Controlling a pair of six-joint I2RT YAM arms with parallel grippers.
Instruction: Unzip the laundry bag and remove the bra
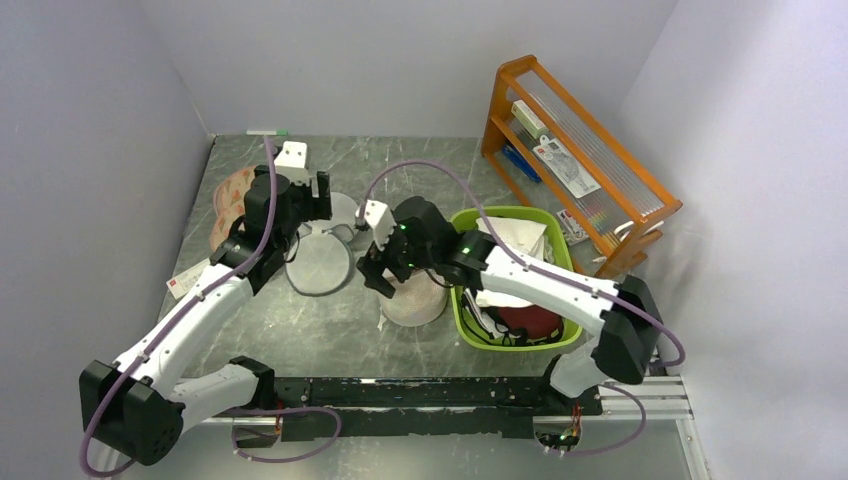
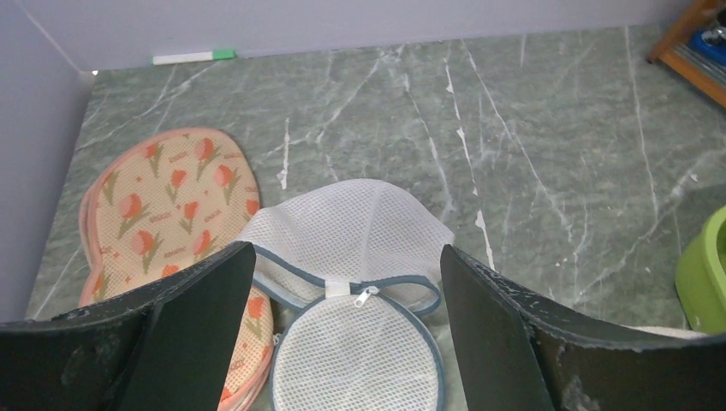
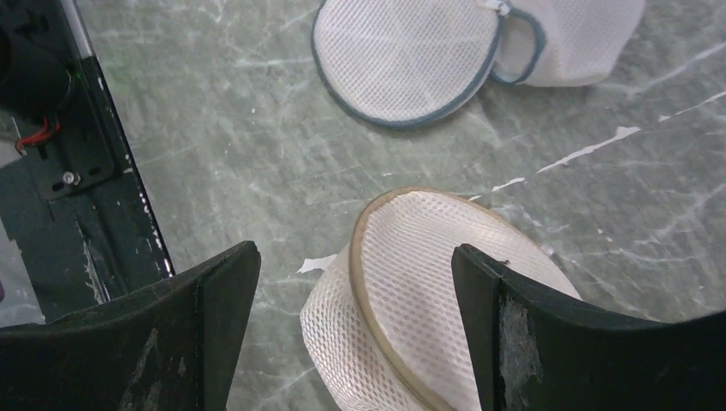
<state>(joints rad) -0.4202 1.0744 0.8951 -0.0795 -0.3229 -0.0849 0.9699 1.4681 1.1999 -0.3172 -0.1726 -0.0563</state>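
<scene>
Reaching from its base at 7 o'clock toward the far left of the table, the left arm bends at the elbow and holds the left gripper (image 2: 344, 257) nearly level. Its fingers are spread wide with nothing between them. Below the gap lies a white mesh bag (image 2: 355, 342) with grey-blue trim, its zip pull (image 2: 364, 296) showing at the seam. The right arm stretches from its base at 5 o'clock toward the middle of the table, wrist turned down, and the right gripper (image 3: 355, 253) is likewise spread wide and holds nothing. Under it, framed by both fingers, sits the laundry bag (image 3: 428, 291), a round cream mesh case with a tan rim. It lies tilted near the centre of the marble tabletop (image 1: 300, 335), and the mesh does not show what is inside. At 3 o'clock of that bag stands a green basket (image 1: 520, 210) holding white cloth (image 1: 515, 240) and a dark red cloth (image 1: 527, 320). A pink tulip-print bag (image 2: 163, 205) lies at 10 o'clock of the white mesh bag.
</scene>
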